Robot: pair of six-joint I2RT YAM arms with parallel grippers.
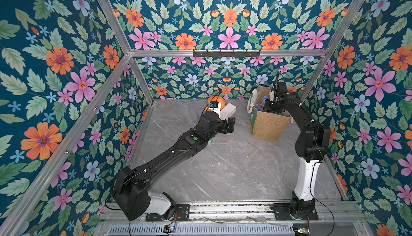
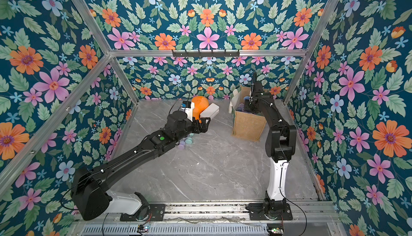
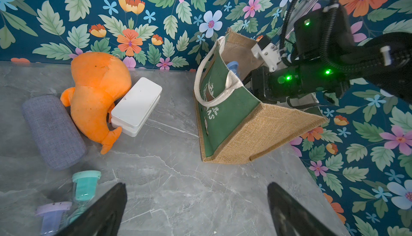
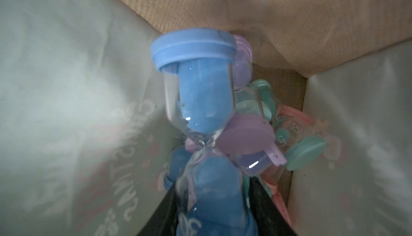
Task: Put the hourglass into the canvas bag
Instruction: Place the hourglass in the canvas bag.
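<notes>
- Blue hourglass (image 4: 200,103) is hanging inside the bag (image 1: 267,125), pinched by the right claw (image 4: 214,208) for a low release.
- Left claw (image 3: 196,188) is hovering spread, clear of the bag.

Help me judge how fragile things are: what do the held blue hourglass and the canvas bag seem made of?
The blue hourglass: clear, glossy bulbs with sharp highlights, glass or hard plastic, cannot tell which; matte blue end cap looks like moulded plastic or rubber. The canvas bag: coarse tan woven fibre, jute-like, with visible weave; smooth green printed side panel.
</notes>
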